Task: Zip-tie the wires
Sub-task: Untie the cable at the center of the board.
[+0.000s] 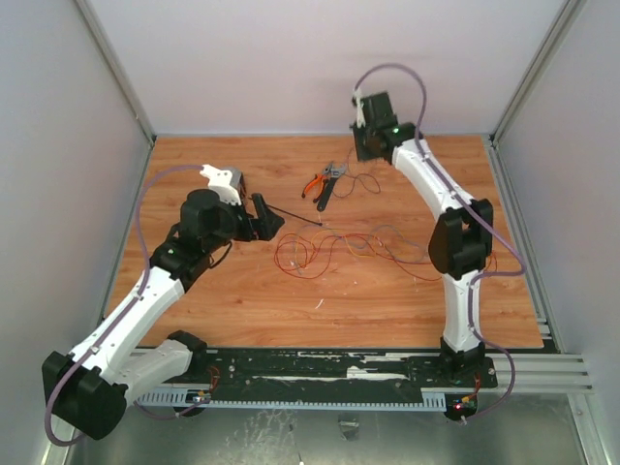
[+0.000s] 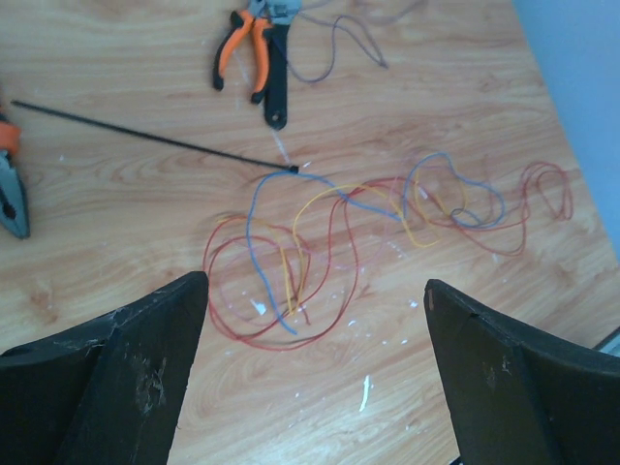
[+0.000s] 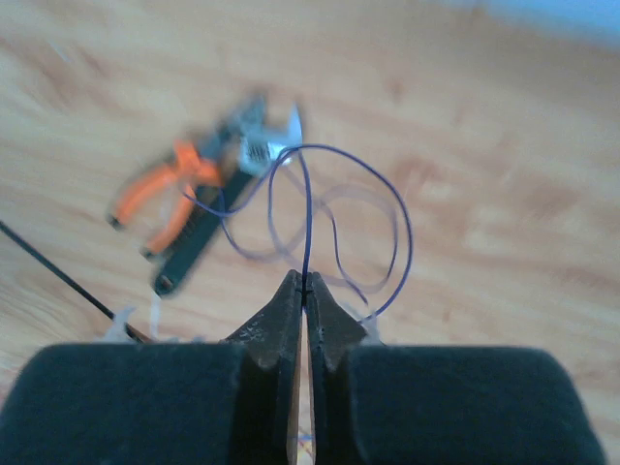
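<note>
**Wires loose at centre, zip tie beside them, left arm closest**

The wires [image 2: 334, 247] lie flat on the wooden table [image 1: 242, 310], roughly at its centre, as a loose tangle of red, orange and blue loops that is not yet bundled. The zip tie [image 2: 155, 141] lies flat just beyond them. 1 end touches or sits just beside a blue loop, and in your left wrist view its long axis runs off to the left and slightly away. 1 purple strand [image 3: 307, 228] lies apart from the tangle, at the back near the orange-handled pliers [image 1: 325, 182].

Your left gripper [image 2: 315, 281] hovers over the tangle with its 2 fingers spread wide and nothing between them. The wires lie ahead of and below the fingers, and the tie lies further ahead and to the left. The left arm reaches in from its base with the elbow bent and the wrist tipped down at the table. It is the nearer arm to both tangle and tie.

Your right gripper [image 3: 305, 283] is pinched fully together on the purple strand, which loops up from the fingertips (the view is blurred, so you cannot judge how firm the grip is). The right arm stretches toward the far edge and is raised over the pliers.

The strand probably needs to join the tangle before you reach for the tie.
</note>
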`<state>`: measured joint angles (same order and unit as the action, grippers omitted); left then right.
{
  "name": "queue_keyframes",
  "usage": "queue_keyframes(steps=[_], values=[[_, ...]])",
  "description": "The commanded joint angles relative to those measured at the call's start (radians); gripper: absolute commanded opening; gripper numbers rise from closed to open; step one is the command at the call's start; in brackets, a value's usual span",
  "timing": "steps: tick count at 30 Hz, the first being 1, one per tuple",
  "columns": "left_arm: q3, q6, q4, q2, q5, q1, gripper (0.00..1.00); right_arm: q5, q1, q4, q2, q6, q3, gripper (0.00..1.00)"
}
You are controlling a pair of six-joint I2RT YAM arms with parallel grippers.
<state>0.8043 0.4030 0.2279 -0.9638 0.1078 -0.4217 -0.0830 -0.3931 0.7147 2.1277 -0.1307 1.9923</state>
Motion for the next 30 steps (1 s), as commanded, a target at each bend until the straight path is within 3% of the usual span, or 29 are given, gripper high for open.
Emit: queue_keyframes(steps=[1,5,12,19,23,30], values=[[0.066,0.033,-0.120,-0.015,0.120,0.035,0.98,-0.002,0.001,0.037,-0.136,0.043,0.289,0.00],[0.134,0.045,-0.169,-0.090,0.177,0.057,0.98,0.107,0.010,-0.021,-0.189,0.049,0.428,0.00],[0.268,0.053,-0.232,-0.199,0.243,0.060,0.98,0.297,0.029,-0.219,-0.329,0.007,0.322,0.00],[0.425,0.158,-0.430,-0.293,0.344,0.072,0.98,0.294,0.030,-0.225,-0.352,0.047,0.288,0.00],[0.611,0.145,-0.443,-0.367,0.377,0.103,0.98,0.345,0.030,-0.239,-0.372,0.067,0.252,0.00],[0.823,0.163,-0.454,-0.541,0.556,0.139,0.98,0.474,0.030,-0.239,-0.408,0.107,0.202,0.00]])
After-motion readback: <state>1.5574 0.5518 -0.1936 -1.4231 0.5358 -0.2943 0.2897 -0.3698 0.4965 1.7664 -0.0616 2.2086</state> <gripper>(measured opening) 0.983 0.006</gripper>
